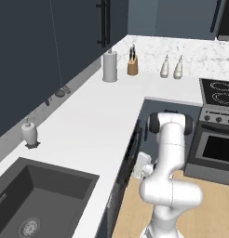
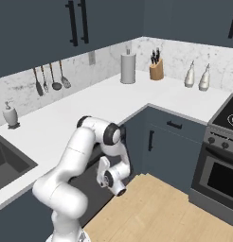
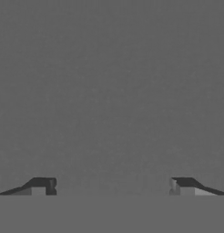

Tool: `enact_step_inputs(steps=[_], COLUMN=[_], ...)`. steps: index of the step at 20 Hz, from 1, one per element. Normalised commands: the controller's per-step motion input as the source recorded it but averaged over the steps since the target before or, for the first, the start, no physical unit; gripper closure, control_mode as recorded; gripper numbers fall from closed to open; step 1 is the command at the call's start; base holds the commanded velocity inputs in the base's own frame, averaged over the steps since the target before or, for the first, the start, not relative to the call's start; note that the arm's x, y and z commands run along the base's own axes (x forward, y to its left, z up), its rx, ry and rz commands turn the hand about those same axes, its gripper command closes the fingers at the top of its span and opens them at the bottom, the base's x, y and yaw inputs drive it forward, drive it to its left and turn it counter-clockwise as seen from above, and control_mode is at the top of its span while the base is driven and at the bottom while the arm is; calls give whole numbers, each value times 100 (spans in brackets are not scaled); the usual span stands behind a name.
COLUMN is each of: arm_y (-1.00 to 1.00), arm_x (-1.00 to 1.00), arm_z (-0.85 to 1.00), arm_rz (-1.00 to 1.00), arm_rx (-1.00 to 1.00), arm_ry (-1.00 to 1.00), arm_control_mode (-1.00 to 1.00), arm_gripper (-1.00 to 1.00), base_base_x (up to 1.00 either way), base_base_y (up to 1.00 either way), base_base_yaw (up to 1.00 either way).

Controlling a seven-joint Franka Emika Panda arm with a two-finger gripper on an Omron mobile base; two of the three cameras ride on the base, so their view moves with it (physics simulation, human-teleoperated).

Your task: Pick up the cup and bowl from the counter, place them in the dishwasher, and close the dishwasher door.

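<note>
My gripper (image 3: 112, 186) is open, its two fingertips (image 3: 41, 186) set wide apart right in front of a flat dark grey surface, the dishwasher door (image 3: 112, 91). The right base view has my hand (image 2: 112, 177) low below the counter (image 2: 90, 101), facing that door (image 2: 85, 182). From the left base view my hand (image 1: 142, 165) sits against the dark front (image 1: 128, 160) under the counter's (image 1: 88, 121) edge. Whether the fingertips touch the door I cannot tell. The cup and the bowl are hidden from sight.
A dark sink (image 1: 37, 195) and white soap dispenser (image 1: 29, 132) sit at the left. At the back stand a paper towel roll (image 1: 110, 66), knife block (image 1: 132, 65) and two bottles (image 1: 171, 67). The steel oven (image 1: 216, 148) is to the right, across wooden floor (image 2: 156, 212).
</note>
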Motion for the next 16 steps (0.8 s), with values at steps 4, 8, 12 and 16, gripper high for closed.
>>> enact_step_inputs(steps=[4, 8, 12, 16], arm_y=[100, 98, 86, 67], arm_x=[33, 30, 27, 18], arm_z=[0, 0, 0, 1], arm_rz=[-7, -6, -3, -1], arm_rx=[-13, -11, -8, -5], arm_ry=[5, 7, 9, 9], arm_control_mode=[-100, -100, -100, -100], arm_gripper=[-100, -100, -100, -100], base_base_x=[0, 0, 0, 0], base_base_y=[0, 0, 0, 0], base_base_yaw=[0, 0, 0, 0])
